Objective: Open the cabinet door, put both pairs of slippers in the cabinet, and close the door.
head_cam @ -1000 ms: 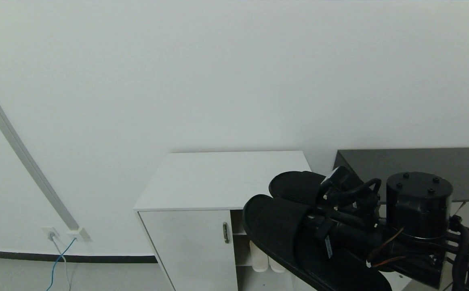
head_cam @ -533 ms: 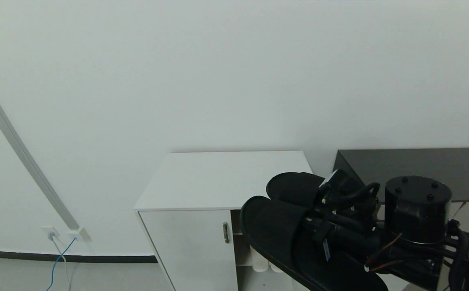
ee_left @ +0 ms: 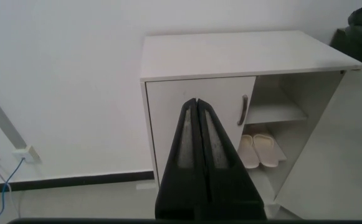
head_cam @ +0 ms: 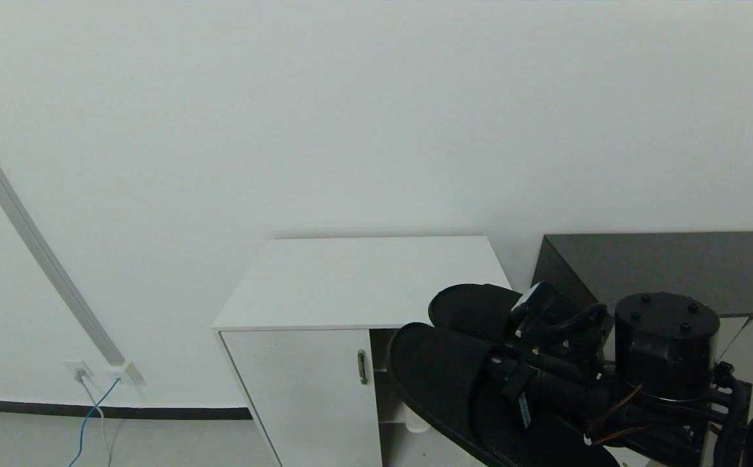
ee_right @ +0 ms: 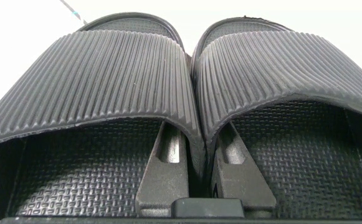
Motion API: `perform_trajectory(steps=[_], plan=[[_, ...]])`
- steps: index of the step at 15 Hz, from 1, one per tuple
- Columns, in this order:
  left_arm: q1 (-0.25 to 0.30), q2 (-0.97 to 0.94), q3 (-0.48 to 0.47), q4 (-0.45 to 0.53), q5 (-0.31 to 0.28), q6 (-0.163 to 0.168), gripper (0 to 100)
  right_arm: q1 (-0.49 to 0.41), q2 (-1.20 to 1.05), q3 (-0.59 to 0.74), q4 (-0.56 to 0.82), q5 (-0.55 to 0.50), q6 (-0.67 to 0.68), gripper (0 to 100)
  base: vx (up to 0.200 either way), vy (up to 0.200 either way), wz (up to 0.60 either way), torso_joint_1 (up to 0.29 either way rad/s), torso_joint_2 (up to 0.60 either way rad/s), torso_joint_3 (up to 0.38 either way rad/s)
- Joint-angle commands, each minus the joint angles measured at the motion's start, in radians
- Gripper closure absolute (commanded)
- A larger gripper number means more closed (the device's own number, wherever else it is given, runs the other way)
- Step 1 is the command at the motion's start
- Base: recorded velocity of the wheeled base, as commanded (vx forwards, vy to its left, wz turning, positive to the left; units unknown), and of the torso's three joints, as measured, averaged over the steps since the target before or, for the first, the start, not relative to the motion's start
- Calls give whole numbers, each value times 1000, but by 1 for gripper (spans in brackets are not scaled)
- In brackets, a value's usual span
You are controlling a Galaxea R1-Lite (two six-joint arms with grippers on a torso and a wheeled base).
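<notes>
A white cabinet (head_cam: 350, 285) stands against the wall, its left door (head_cam: 298, 389) closed and its right door (ee_left: 330, 155) swung open. A pair of white slippers (ee_left: 261, 150) lies on the lower shelf inside. My right gripper (ee_right: 199, 168) is shut on a pair of black slippers (head_cam: 454, 376). One finger sits under each strap, and the slippers' inner edges are pinched between them. It holds them in front of the open compartment, toes toward the cabinet. My left gripper (ee_left: 196, 103) is shut on nothing, farther back and facing the closed door.
A dark grey table (head_cam: 674, 266) stands right of the cabinet. A wall socket with trailing cables (head_cam: 81, 374) sits low on the left, under a slanted wall conduit (head_cam: 26, 233). The metal handle (head_cam: 362, 367) is on the closed door's right edge.
The whole head view has shifted slightly. Against the cabinet, the right gripper with the black slippers has sunk a little and covers more of the white slippers.
</notes>
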Motion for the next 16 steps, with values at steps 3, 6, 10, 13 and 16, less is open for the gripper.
perform_trajectory(steps=[3,6,10,13,16], plan=[[0,1,0,0,-1,0,100,0,7,1,-2,0,0,100,0,0,0,-154,343,188],[0,1,0,0,0,0,100,0,7,1,-2,0,0,100,0,0,0,-154,342,190],[0,1,0,0,0,0,100,0,9,1,-2,0,0,100,0,0,0,-157,355,199],[0,1,0,0,-1,0,100,0,9,2,-2,0,0,100,0,0,0,-159,373,211],[0,1,0,0,0,0,100,0,9,2,-2,1,0,100,0,0,0,-181,421,238]])
